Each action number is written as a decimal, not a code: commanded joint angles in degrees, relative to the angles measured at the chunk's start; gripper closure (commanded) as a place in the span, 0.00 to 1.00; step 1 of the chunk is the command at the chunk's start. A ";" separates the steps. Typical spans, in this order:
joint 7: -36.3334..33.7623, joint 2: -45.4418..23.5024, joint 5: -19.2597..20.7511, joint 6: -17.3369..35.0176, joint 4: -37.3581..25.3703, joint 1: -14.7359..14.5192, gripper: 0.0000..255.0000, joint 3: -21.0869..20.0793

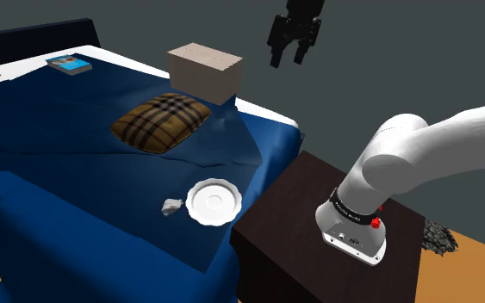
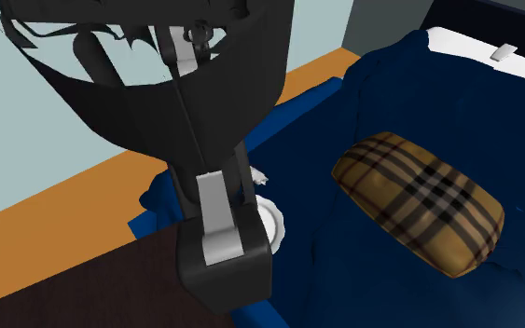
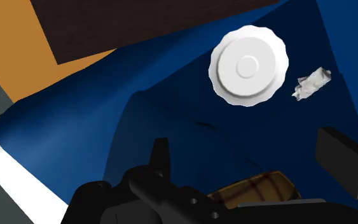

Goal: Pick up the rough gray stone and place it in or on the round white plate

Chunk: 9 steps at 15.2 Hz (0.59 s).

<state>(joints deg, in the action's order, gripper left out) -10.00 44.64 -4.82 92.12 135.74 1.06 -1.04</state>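
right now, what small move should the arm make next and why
Probably bring the end effector down and across until it sits over the stone. It hangs high above the bed, open and holding nothing. The stone lies on the blue cover beside the white plate, not on it, so the grasp has to come first.

Plaid pillow [image 1: 162, 121], box [image 1: 204, 71] (blue bed [image 1: 59, 215])

Nothing legible: no words, brands, numbers or signs. Blue cover of the book [image 1: 68, 64] on the bed [image 1: 51, 224] too small to read. Tiny dark marks on the arm's white base [image 1: 352, 237] — unreadable too.
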 commanded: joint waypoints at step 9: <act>-12.11 -2.43 -3.64 11.90 8.06 -1.96 0.00 -11.50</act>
<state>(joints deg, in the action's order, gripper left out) -20.24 42.96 -7.91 102.32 143.10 -0.58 -10.83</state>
